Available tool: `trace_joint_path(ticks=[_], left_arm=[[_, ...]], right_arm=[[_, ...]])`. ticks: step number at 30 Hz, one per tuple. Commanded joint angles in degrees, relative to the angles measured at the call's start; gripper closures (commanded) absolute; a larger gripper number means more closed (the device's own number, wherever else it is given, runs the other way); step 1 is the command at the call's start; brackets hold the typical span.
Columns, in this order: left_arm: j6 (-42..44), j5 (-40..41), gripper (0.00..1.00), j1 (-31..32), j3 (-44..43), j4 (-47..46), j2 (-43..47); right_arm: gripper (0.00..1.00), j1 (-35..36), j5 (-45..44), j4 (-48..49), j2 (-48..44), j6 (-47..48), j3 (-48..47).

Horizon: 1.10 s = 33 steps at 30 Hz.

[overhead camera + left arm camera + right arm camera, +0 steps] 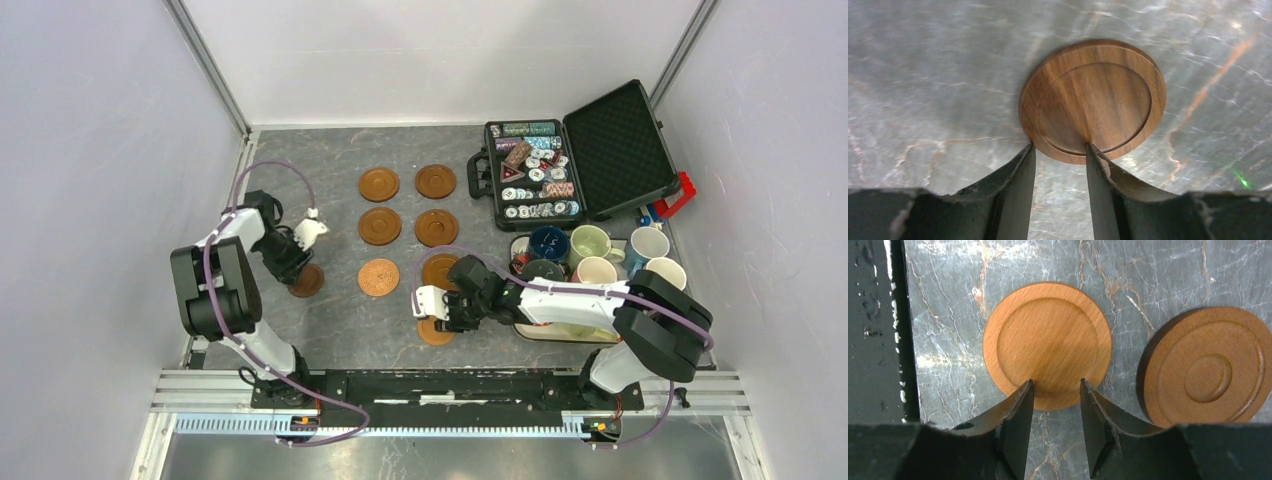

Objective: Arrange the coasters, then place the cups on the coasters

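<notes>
Five wooden coasters (379, 184) lie in two columns at mid-table, and a sixth (440, 270) is partly under my right arm. My left gripper (1059, 146) is partly open at the near rim of a dark brown coaster (1093, 100), at the left of the top view (306, 281). The right gripper (1056, 382) stands open, its fingertips over the near rim of a light orange coaster (1047, 342), which lies flat near the front (436, 330). Beside it is a darker coaster (1208, 375). Several cups (591, 241) stand together on the right, among them a dark blue one (549, 243).
An open black case of poker chips (535, 170) sits at the back right, its lid (615, 145) laid back. The cups stand in a white tray (548, 332), partly under my right arm. A black rail (873, 330) runs along the table's near edge.
</notes>
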State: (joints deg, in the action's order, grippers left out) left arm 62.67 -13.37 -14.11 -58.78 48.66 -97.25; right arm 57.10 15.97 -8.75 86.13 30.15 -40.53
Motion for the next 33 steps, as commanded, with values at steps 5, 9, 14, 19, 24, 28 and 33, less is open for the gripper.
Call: trace_joint_path(ticks=[5,9,14,19,24,28,33], left_arm=[[3.74,0.46,0.52,11.21,11.68,3.63,6.73],[-0.24,-2.1,0.51,19.07,13.61,3.55,10.17],[-5.92,-4.74,0.52,27.2,14.6,3.38,12.29],[-11.83,-5.74,0.52,35.31,15.45,1.12,13.79],[-18.85,-7.14,0.52,40.5,14.21,-1.75,12.7],[-23.68,-7.44,0.51,43.97,12.46,-3.89,10.76],[-29.75,-6.91,0.51,46.54,11.43,-7.9,9.47]], right_arm=[[0.55,-2.63,-7.78,-11.82,-0.02,2.07,6.0],[0.55,-3.1,-8.03,-11.84,-1.17,2.48,6.9],[0.55,-3.11,-7.47,-11.64,-1.92,2.72,7.39],[0.56,-3.14,-7.12,-11.71,-2.7,3.13,7.95],[0.55,-3.16,-6.36,-10.97,-4.35,3.94,9.28],[0.55,-3.13,-5.65,-10.5,-4.62,4.38,9.67],[0.55,-3.11,-5.07,-10.26,-5.56,5.27,9.82]])
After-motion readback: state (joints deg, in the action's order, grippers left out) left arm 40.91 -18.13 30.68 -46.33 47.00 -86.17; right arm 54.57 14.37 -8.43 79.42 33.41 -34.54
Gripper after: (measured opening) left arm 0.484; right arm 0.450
